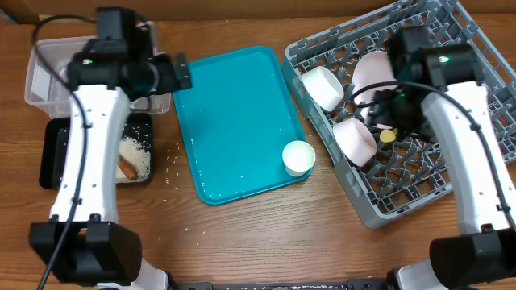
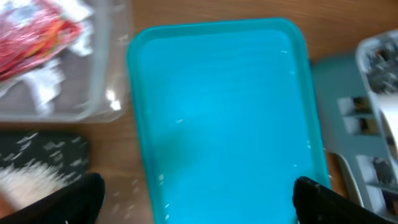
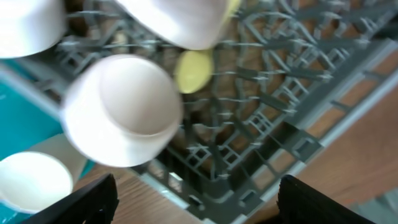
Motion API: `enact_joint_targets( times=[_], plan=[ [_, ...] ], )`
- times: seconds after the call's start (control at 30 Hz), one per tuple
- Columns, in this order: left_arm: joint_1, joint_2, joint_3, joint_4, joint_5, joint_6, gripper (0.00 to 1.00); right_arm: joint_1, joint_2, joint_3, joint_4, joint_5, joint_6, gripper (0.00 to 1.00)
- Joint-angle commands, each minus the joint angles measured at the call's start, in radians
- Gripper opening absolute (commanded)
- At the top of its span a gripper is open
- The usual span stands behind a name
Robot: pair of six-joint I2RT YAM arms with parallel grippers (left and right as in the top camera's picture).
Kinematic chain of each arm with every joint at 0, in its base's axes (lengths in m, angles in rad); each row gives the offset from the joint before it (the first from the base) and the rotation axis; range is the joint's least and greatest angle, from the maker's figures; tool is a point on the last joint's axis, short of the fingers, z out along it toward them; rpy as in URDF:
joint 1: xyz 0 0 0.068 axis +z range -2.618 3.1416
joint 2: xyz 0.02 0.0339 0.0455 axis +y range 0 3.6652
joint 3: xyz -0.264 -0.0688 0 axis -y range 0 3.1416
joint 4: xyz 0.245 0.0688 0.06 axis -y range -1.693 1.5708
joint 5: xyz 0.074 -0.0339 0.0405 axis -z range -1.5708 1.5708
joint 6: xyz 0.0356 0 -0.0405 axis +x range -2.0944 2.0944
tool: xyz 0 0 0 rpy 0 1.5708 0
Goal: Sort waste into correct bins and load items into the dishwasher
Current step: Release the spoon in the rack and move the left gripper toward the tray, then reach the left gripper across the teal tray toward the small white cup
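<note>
My left gripper (image 1: pixel 179 74) hangs open and empty over the top-left corner of the teal tray (image 1: pixel 234 121); its wrist view shows my left gripper (image 2: pixel 199 202) over the tray's bare blue floor. The clear tub (image 1: pixel 48 76) holds crumpled paper with a red wrapper (image 2: pixel 37 34). Rice (image 1: pixel 137 153) and a sausage (image 1: pixel 127 169) lie in the black tray (image 1: pixel 56 157). A small white cup (image 1: pixel 298 157) stands on the teal tray. My right gripper (image 3: pixel 199 205) is open over the grey rack (image 1: pixel 451 48), above a bowl (image 3: pixel 124 109) and the yellow spoon (image 3: pixel 194 70).
In the rack sit a second bowl (image 1: pixel 322 87) and a white plate (image 1: pixel 375 71). Grains of rice are scattered on the wooden table (image 1: pixel 173 173) between the black tray and the teal tray. The rack's near corner (image 1: pixel 375 217) lies close to the table's front.
</note>
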Motion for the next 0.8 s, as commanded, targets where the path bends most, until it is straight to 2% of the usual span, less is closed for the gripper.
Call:
enact_joint_targets(
  times=[0.0,0.1,0.27,0.5,0.77],
  plan=[
    [-0.101,0.068,-0.009,0.031,-0.004,0.065,0.88,0.017,-0.005,-0.002,0.018,-0.007,-0.01,0.85],
    [-0.172,0.131,-0.009,0.055,-0.005,0.099,0.72,0.017,-0.005,-0.002,0.021,-0.007,-0.01,0.85],
    [-0.269,0.262,-0.009,0.106,-0.005,0.128,0.63,0.017,-0.005,-0.002,0.025,-0.007,-0.01,0.85],
    [-0.315,0.343,-0.009,0.237,-0.001,0.127,0.47,0.017,-0.005,-0.002,0.055,-0.029,-0.01,0.85],
    [-0.359,0.418,-0.009,0.468,0.022,0.127,0.5,0.017,-0.005,-0.002,0.071,-0.029,-0.006,0.85]
  ],
)
